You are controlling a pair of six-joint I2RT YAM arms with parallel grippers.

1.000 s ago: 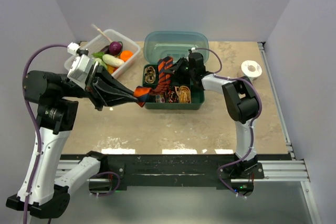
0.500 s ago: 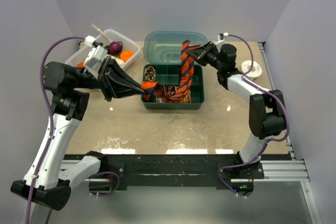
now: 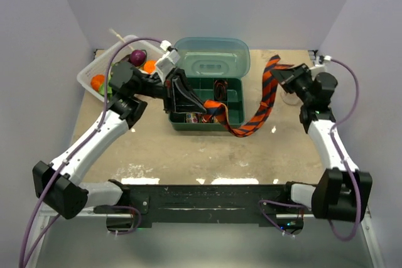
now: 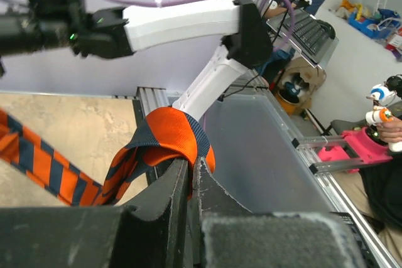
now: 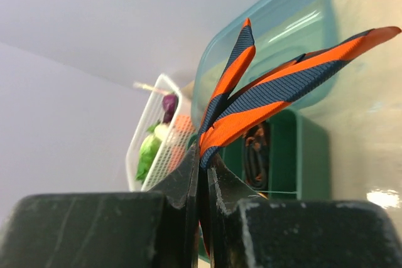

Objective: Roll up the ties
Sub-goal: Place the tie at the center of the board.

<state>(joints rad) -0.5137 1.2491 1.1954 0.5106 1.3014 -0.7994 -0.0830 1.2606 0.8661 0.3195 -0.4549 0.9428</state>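
Tie (image 3: 260,110) — spans left gripper (image 3: 202,103), right gripper (image 3: 281,75).

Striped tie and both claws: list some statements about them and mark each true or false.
1. The left claw is shut on the striped tie. True.
2. The right claw is open and empty. False: it too is shut on the tie.
3. The tie lies coiled inside the green box. False: it sags between the claws, out past the box.
4. The box's lid is open. True.
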